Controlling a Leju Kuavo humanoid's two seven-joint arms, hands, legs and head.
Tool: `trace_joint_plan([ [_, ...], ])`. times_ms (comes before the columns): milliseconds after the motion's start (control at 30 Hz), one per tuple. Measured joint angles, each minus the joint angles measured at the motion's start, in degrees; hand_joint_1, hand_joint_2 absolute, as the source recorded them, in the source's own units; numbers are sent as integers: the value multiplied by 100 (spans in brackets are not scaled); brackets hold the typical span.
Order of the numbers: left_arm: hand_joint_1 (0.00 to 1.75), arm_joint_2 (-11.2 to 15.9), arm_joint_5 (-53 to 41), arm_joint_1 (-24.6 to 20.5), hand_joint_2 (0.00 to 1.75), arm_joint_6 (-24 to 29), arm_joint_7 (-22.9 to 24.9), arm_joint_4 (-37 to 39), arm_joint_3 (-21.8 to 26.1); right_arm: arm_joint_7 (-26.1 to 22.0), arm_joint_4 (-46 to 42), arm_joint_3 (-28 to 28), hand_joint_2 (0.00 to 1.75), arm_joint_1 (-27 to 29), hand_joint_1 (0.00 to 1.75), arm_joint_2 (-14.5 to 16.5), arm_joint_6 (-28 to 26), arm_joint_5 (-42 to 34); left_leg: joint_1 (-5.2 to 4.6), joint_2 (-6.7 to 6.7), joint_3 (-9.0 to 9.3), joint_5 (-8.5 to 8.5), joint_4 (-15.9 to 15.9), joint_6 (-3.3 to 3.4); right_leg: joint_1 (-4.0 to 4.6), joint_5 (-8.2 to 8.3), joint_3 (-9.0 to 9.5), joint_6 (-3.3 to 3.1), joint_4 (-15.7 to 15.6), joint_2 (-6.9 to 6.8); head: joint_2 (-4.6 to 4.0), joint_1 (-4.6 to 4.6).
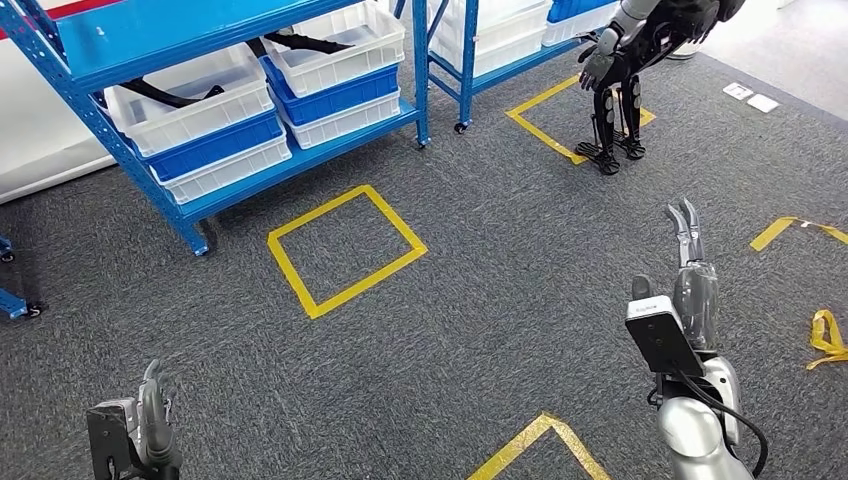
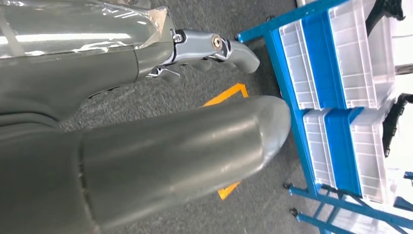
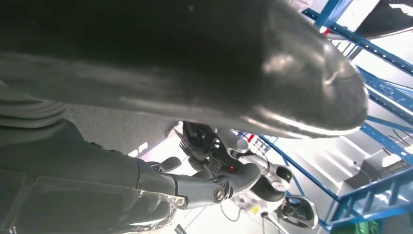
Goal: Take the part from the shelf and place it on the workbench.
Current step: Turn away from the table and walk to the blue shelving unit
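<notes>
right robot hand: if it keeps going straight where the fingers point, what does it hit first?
Probably nothing close: the right robot hand points up-frame over bare carpet. Farther along that line stands a second robot, though depth is unclear.

Shelf rack [image 1: 190, 205] far left, bins [image 1: 190, 105] side by side on lower shelf, long part [image 1: 170, 97] in left bin. Floor-tape square [image 1: 345, 250] before rack. Second rack [image 1: 468, 60] right of first. Another humanoid robot [image 1: 630, 70] right of it, standing on tape outline [image 1: 545, 120].
</notes>
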Motion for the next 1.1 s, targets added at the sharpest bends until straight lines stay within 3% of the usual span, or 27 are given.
trace_joint_plan([
  [33,0,-2,8,-3,0,-1,2,-21,16,-2,-12,-9,0,3,0,-3,-5,-1,-30,14,69,-15,-148,43,-2,2,4,11,-13,-12,0,-3],
  [133,0,-15,46,16,0,-10,25,-67,62,-4,-56,-24,0,56,0,-5,-26,4,-62,1,183,-31,-325,127,-11,70,24,148,68,-45,0,-34],
  [200,0,-40,44,25,0,-21,49,-93,89,-3,-97,-36,0,74,0,-8,-39,22,-32,-15,328,-5,-411,159,-9,-43,-81,172,347,-29,0,-31],
  [300,0,-91,16,34,0,-40,102,-108,114,13,-131,-70,0,120,0,-21,-43,44,-7,-35,394,-19,-423,158,-15,-398,-632,167,1325,5,0,-16],
  [333,0,-109,5,41,0,-45,114,-108,116,20,-138,-84,0,151,0,-25,-43,49,-1,-49,414,-41,-421,147,-22,-444,-790,185,1530,7,0,-18],
  [367,0,-127,-4,47,0,-47,117,-107,117,25,-146,-98,0,178,0,-27,-43,54,11,-62,445,-72,-418,128,-33,-397,-848,223,1524,7,0,-19],
  [400,0,-144,-11,51,0,-49,119,-107,117,27,-157,-111,0,197,0,-28,-42,58,32,-77,494,-113,-414,100,-49,-246,-783,280,1272,6,0,-18],
  [467,0,-170,-21,52,0,-52,120,-107,121,27,-179,-140,0,217,0,-29,-37,64,61,-99,598,-223,-392,14,-88,147,-496,422,472,11,0,-9],
  [500,0,-179,-27,49,0,-52,122,-107,126,28,-187,-154,0,223,0,-31,-32,65,68,-106,628,-278,-372,-30,-97,208,-385,405,173,11,0,2],
  [533,0,-184,-35,45,0,-52,124,-108,131,32,-193,-164,0,238,0,-34,-25,69,60,-106,633,-327,-356,-74,-90,231,-322,346,29,15,0,5],
  [600,0,-195,-51,43,0,-51,130,-109,138,39,-209,-182,0,278,0,-42,-15,78,55,-105,642,-386,-323,-135,-79,147,-269,135,9,20,0,-11],
  [700,0,-202,-67,22,0,-52,144,-110,139,40,-263,-206,0,319,0,-58,-11,80,80,-64,537,-465,-38,-201,-96,106,-119,-13,0,33,0,-65],
  [800,0,-210,-74,0,0,-52,151,-105,139,39,-293,-214,0,346,0,-63,4,84,92,-35,-172,-766,1023,-260,-61,-21,21,-114,-9,34,0,-91],
  [833,0,-213,-74,2,0,-52,153,-101,139,40,-295,-214,0,362,0,-61,9,92,91,-35,-423,-857,1282,-260,-40,-75,76,-127,-9,37,0,-93],
  [867,0,-216,-74,3,0,-51,154,-96,139,43,-298,-214,0,377,0,-59,10,101,87,-35,-577,-850,1335,-242,-22,-131,142,-133,-10,43,0,-95],
  [900,0,-221,-75,3,0,-51,155,-90,139,46,-304,-214,0,387,0,-57,11,111,78,-36,-636,-720,1195,-200,2,-195,224,-135,-12,48,0,-97],
  [933,0,-227,-77,3,0,-51,156,-86,139,50,-313,-214,0,394,0,-55,11,122,58,-37,-633,-475,910,-131,26,-265,319,-139,-16,54,0,-97],
  [1000,0,-231,-84,5,0,-49,162,-77,141,60,-328,-213,0,401,0,-46,15,132,-21,-48,-521,141,254,46,39,-392,447,-128,-43,68,0,-80],
  [1067,0,-228,-100,15,0,-45,173,-76,145,76,-334,-212,0,416,0,-34,19,138,-106,-54,-416,379,-86,142,26,-469,558,-79,-98,82,0,-67],
  [1100,0,-230,-108,17,0,-42,179,-76,145,83,-337,-213,0,428,0,-28,20,144,-133,-54,-349,328,-132,149,29,-475,633,-35,-132,84,0,-66],
])
